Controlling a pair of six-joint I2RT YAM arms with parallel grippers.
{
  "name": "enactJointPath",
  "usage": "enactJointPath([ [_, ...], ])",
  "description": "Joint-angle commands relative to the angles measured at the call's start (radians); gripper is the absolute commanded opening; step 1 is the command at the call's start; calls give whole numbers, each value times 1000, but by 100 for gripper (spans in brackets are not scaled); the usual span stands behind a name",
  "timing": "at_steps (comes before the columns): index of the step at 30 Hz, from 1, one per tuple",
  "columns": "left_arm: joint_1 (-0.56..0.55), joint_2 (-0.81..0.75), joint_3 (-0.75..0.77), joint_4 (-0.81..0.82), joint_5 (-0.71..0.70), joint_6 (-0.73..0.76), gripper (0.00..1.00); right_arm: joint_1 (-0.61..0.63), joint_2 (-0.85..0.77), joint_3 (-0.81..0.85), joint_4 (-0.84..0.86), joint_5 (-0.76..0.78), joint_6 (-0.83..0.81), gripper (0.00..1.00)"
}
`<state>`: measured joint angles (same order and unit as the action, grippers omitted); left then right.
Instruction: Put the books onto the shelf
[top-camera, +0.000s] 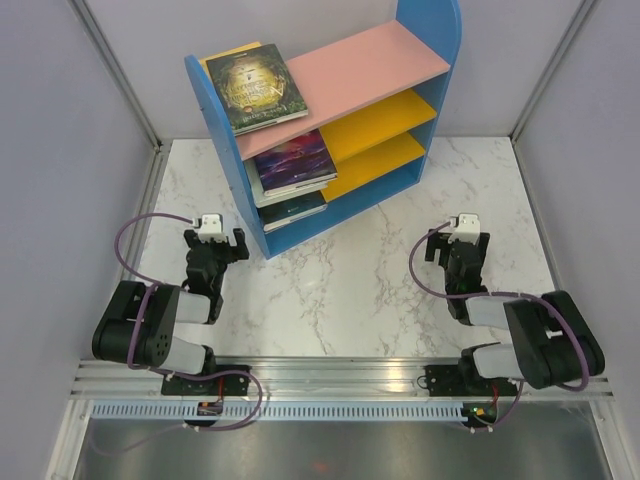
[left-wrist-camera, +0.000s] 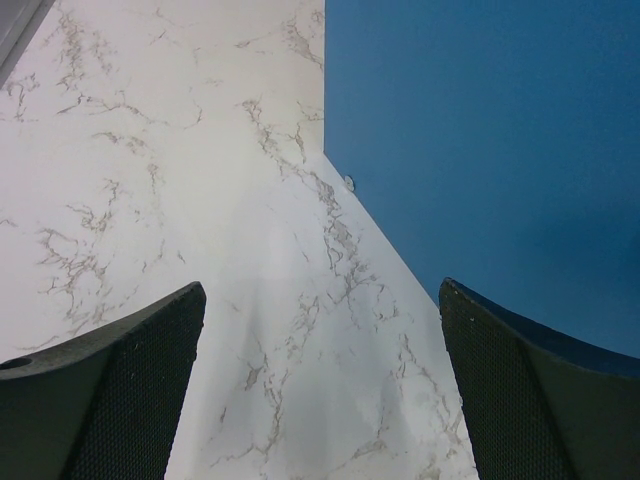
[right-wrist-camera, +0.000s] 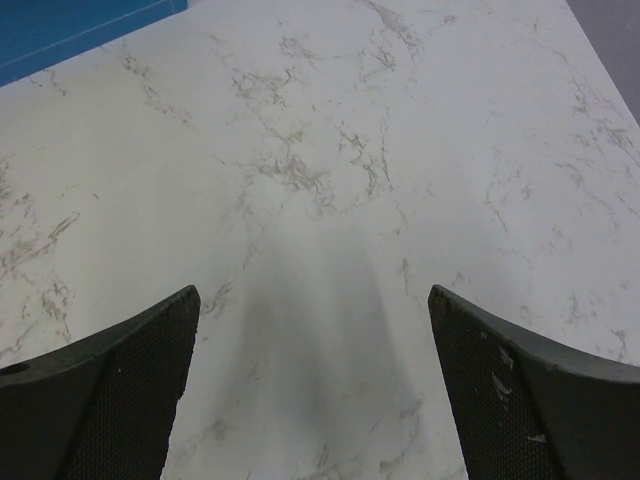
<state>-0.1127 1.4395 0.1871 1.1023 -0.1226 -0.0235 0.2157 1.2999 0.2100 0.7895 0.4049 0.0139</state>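
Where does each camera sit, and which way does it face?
Top external: above, behind the bases, looking down on table, shelf, books; both arms show.
Left wrist: on its arm, looking past open left gripper at the shelf's side.
Right wrist: on its arm, looking past open right gripper at the table.
Shared: all show the blue shelf and the table.

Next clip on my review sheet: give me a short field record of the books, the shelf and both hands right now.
shelf: upright, far side of table
top board: dark green book lying on yellow book, left end
upper yellow board: purple book atop a small stack
lower yellow board: dark book lying flat
left hand: open, empty, beside the shelf's blue side panel
right hand: open, empty, over the table
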Motion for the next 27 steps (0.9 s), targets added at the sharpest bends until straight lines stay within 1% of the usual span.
enactJointPath([
  [1, 5, -4, 15, 77, -26, 43, 100, -39, 105, 22, 293, -152, -35, 98],
  [2, 5, -4, 15, 76, -26, 43, 100, -70, 137, 13, 366, -207, -41, 98],
  [3, 5, -4, 15, 77, -25, 43, 100, -90, 195, 9, 393, -245, -40, 98],
  [5, 5, -2, 17, 76, -26, 42, 100, -127, 240, 17, 425, -259, 13, 98],
  [6, 5, -4, 15, 76, -26, 43, 100, -131, 230, 35, 377, -241, 23, 98],
  [8, 5, -4, 15, 76, -26, 43, 100, -136, 237, 34, 398, -247, 24, 98],
  [27, 5, -4, 17, 76, -25, 43, 100, -136, 236, 32, 399, -247, 20, 98],
])
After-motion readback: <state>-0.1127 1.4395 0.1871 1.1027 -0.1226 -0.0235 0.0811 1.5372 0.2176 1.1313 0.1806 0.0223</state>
